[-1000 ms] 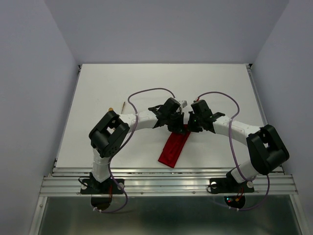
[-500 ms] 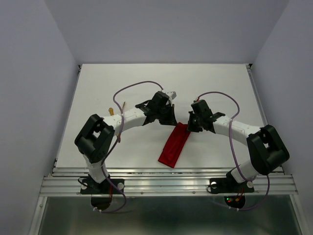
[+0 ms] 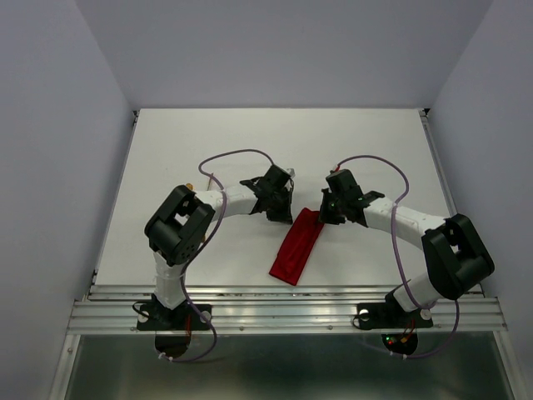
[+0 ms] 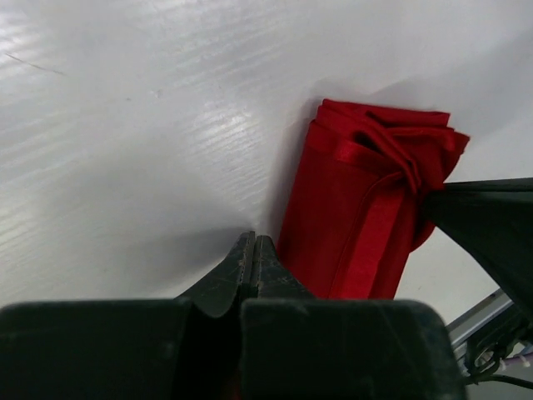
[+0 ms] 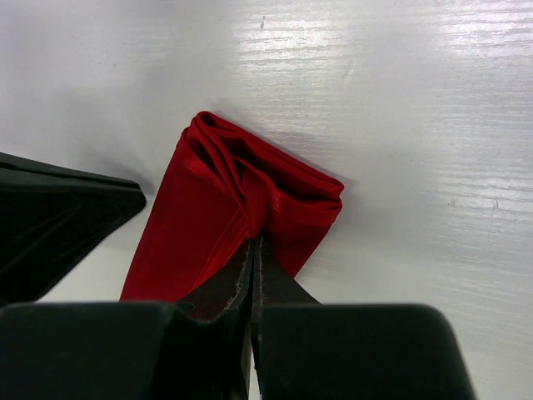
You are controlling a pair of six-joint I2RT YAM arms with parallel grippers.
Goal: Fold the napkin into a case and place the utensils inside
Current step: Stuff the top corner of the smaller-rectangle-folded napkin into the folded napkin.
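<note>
The napkin [image 3: 296,246] lies as a narrow bright red folded strip, a case shape, slanting toward the near table edge. My right gripper [image 3: 321,215] is shut at its far end, and the cloth [image 5: 208,217] bunches into a crease at the fingertips [image 5: 256,243]. My left gripper [image 3: 282,213] is shut with nothing in it, its tip [image 4: 252,242] just left of the cloth's [image 4: 358,225] long edge. Of the utensils, a small gold tip [image 3: 191,187] and a thin brown stick show past the left arm, and a bit of gold on its near side; the rest is hidden.
The white table [image 3: 375,150] is walled on the left, back and right. An aluminium rail [image 3: 291,308] carrying both arm bases runs along the near edge. Purple cables loop above each forearm.
My left gripper has drawn back leftward off the napkin's far end, and its elbow has shifted. The right gripper stays on the cloth's far end.
</note>
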